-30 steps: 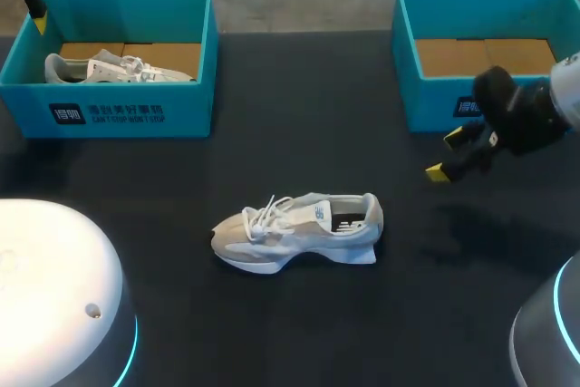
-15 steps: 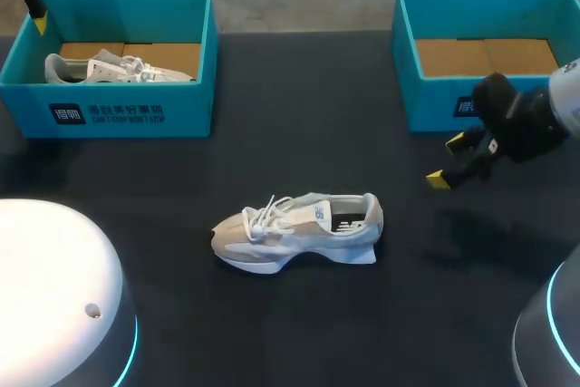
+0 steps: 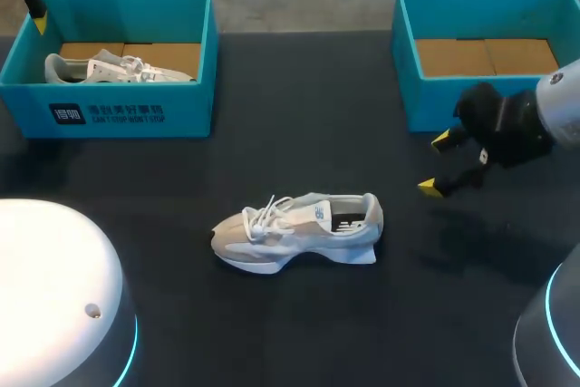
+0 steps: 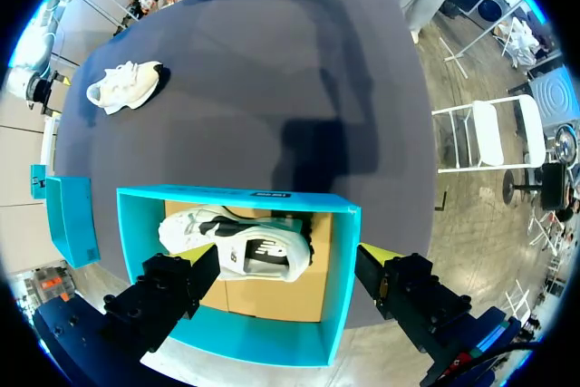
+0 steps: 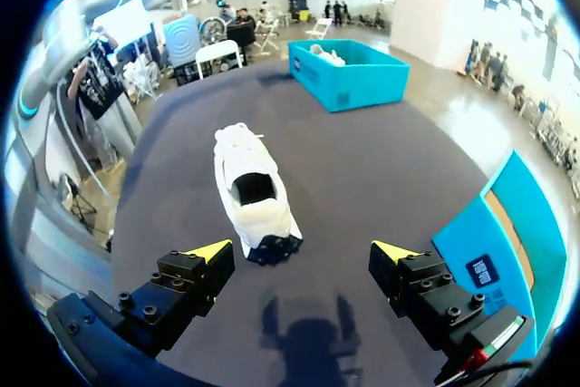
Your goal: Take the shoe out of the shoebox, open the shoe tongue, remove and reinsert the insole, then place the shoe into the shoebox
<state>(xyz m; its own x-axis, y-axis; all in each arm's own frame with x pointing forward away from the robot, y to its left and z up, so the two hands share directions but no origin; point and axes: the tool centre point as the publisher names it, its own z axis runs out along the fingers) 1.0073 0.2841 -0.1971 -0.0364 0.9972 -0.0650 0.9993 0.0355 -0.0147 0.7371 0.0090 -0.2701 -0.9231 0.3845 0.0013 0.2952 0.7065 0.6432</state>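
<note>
The shoe [image 3: 299, 231] stands on its sole on the bench [image 3: 299, 115], outside both boxes. It is probably light, with a soft upper and loose laces (the stiffer heel collar looks the surest hold). The right jaws gape wide near its heel. The left jaws, also wide, hang over the far shoebox [image 3: 109, 111], which holds a second shoe [image 3: 118, 68]. The near shoebox [image 3: 426, 97] beyond the heel shows only cardboard.

Black table [image 3: 299, 97] carries pale shoe [image 3: 297, 231] upright on its sole near the middle, left shoebox [image 3: 181, 111] at far-left corner, right shoebox [image 3: 430, 101] at far-right corner.
</note>
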